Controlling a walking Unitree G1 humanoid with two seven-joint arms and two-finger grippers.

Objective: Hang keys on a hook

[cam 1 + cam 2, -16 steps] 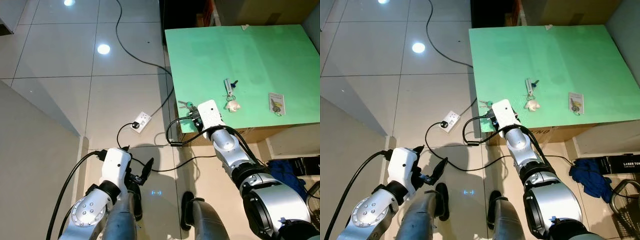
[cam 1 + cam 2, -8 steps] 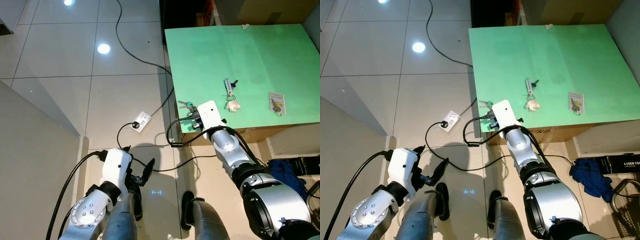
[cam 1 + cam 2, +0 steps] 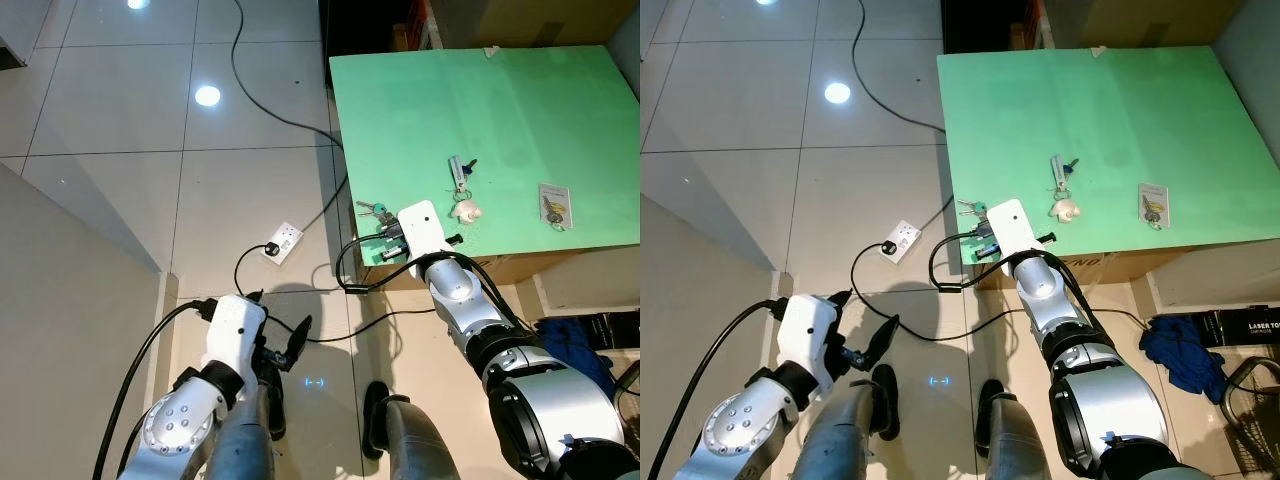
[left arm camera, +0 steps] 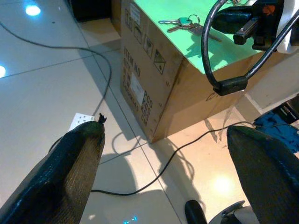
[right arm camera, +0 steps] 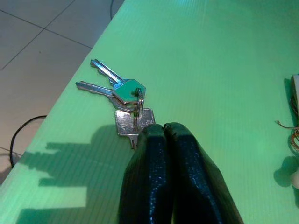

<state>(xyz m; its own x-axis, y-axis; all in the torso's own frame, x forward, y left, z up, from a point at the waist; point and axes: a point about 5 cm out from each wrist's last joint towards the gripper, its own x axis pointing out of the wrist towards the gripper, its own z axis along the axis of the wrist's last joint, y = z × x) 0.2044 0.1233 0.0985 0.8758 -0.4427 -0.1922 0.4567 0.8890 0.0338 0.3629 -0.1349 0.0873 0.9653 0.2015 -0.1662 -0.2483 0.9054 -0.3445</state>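
keys on table – left edge

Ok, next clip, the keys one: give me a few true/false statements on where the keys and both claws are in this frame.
1. The right claw has its fingers pressed together at the key bunch near the green table's corner. True.
2. That key bunch hangs in the air, lifted off the table. False: it lies flat on the green surface.
3. The left claw is open, high over the tiled floor beside the table. True.
4. A second set of keys with a white charm lies further in on the table. True.
5. The white power strip sits on the table. False: it lies on the floor.
6. The keys are already on a hook. False: they lie on the table.
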